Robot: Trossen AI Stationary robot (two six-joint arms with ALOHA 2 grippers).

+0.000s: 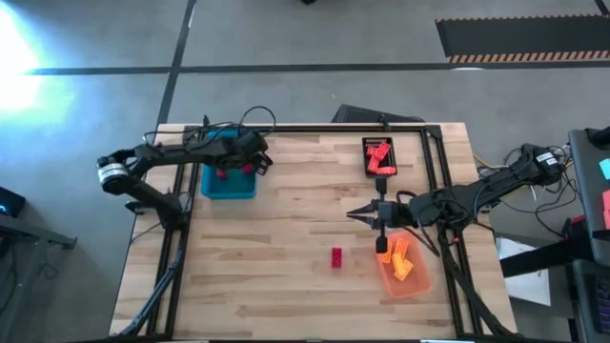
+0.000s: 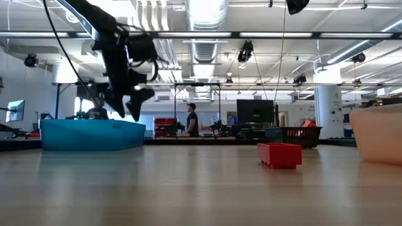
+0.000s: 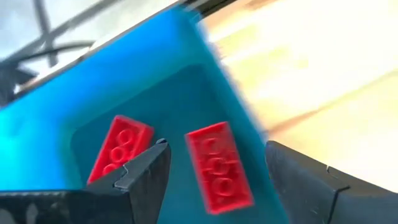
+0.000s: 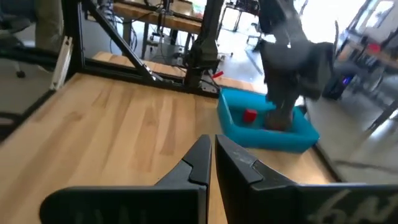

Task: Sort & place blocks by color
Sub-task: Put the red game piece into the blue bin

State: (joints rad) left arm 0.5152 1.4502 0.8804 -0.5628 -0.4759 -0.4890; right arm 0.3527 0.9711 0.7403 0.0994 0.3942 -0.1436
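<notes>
My left gripper (image 1: 259, 164) (image 2: 132, 107) hangs open over the blue tray (image 1: 229, 179) (image 2: 91, 134), touching nothing. In the left wrist view its fingers (image 3: 143, 168) stand above two red blocks (image 3: 219, 165) (image 3: 120, 148) that lie flat on the tray floor. One more red block (image 1: 336, 257) (image 2: 279, 155) rests alone on the table. Red blocks (image 1: 378, 157) lie in the black tray (image 1: 366, 145), orange-yellow blocks (image 1: 400, 259) in the translucent orange tray (image 1: 416, 286). My right gripper (image 1: 351, 215) (image 4: 213, 142) is shut and empty, hovering mid-table and pointing toward the table's left.
A black frame rail (image 1: 434, 171) runs along the table's right side, another (image 1: 176, 257) along the left. Bare wood (image 1: 286, 229) lies between the blue tray and the lone red block. In the room beyond, a person (image 2: 191, 119) stands far off.
</notes>
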